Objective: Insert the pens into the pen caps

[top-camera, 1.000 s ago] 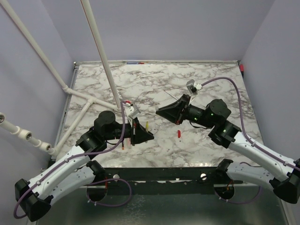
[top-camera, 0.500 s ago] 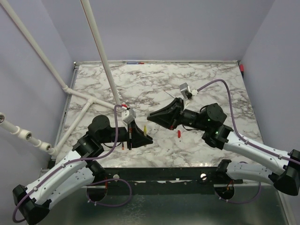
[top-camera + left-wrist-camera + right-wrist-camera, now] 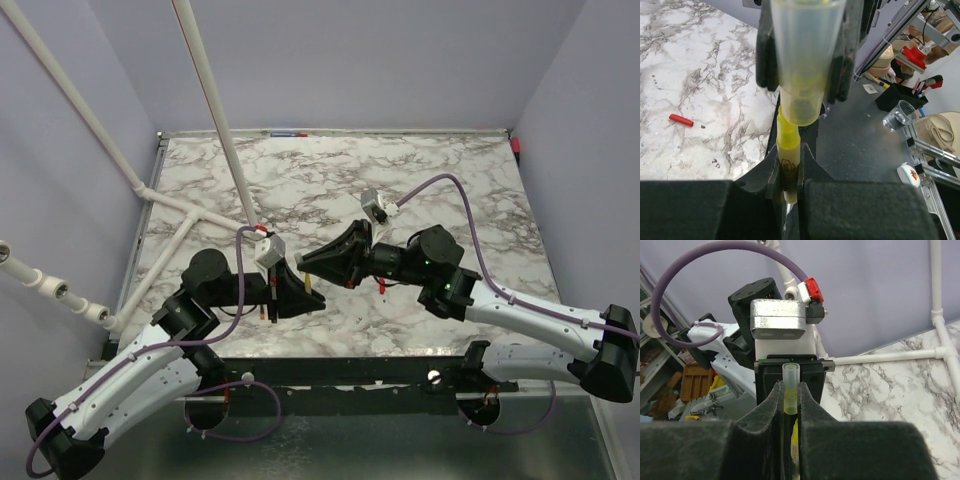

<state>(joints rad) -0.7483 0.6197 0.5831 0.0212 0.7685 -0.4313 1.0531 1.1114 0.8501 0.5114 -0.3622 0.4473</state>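
Black left gripper (image 3: 790, 167) is clamped on the slim yellow plastic pen (image 3: 788, 140) at lower centre of its wrist view, with the tip aimed outward to meet the translucent yellowish tubular cap (image 3: 802, 55) above it. The right gripper (image 3: 790, 390) pinches that cap with its mouth turned toward the pen, and the tip is still outside. Both are held in the air, clear of the white marbled bench (image 3: 700, 75), probably to line them up freely. A short red plastic tube (image 3: 681, 120) lies at left.
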